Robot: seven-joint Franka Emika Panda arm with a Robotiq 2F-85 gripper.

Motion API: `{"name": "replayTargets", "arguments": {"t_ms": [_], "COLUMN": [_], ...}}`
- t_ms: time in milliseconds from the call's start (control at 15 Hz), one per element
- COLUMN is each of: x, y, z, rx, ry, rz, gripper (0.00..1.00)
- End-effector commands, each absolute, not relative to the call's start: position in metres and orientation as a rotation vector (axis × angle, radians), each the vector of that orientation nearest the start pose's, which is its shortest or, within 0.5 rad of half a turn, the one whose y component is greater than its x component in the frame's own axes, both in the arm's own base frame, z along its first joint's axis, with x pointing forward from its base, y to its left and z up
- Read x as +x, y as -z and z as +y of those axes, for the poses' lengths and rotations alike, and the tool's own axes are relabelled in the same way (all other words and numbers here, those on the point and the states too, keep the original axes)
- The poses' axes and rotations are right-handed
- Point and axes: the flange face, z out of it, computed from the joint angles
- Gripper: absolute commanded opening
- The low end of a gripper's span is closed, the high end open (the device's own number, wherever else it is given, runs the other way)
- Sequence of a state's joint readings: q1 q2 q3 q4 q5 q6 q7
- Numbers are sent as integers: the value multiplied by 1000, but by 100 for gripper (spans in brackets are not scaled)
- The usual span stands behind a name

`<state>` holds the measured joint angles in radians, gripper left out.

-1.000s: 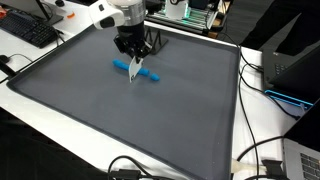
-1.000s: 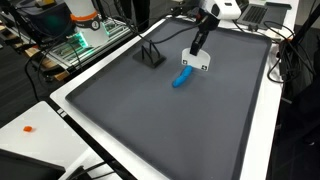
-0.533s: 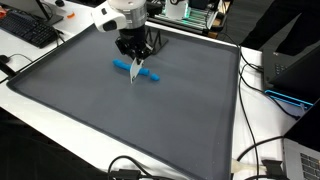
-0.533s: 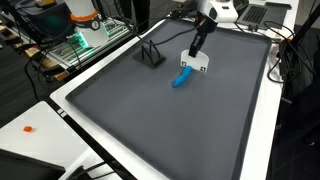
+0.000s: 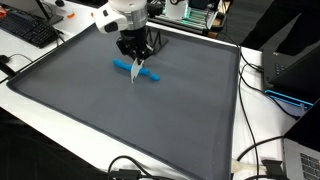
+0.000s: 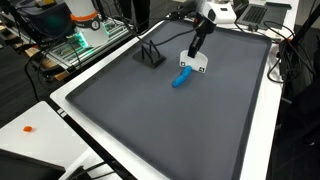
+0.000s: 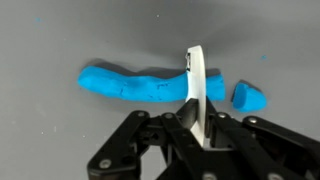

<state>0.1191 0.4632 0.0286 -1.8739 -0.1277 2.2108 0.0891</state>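
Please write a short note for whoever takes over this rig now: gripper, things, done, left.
Gripper: shut on the white blade, which stands across the blue roll near one end.
Things: roll lies on the grey mat; a small cut piece lies apart past that end.
Done: one piece off.
Left: probably this cut; the long part is whole.

The gripper (image 7: pixel 200 128) is cut off by the wrist view's lower edge; part of the blue strip (image 7: pixel 135 85) is hidden behind the white blade (image 7: pixel 196 80), which can be made out in both exterior views.
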Motion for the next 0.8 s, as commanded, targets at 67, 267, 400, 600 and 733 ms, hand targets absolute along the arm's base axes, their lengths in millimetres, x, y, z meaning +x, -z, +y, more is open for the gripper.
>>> {"name": "replayTargets", "arguments": {"t_ms": [67,267,400,600,733], "x": [600,597,595,597,599], "y": [-233,-233,-233,-238,-241], "z": [84,87,90,90,87], "rx": [-3192,-3169,-3155,-3153,-3180], "ry": [-319,-361,-383,-374,-354], "rz": [-237,-240,-241,-239,-233], "gripper": [2,2,2,2,2]}}
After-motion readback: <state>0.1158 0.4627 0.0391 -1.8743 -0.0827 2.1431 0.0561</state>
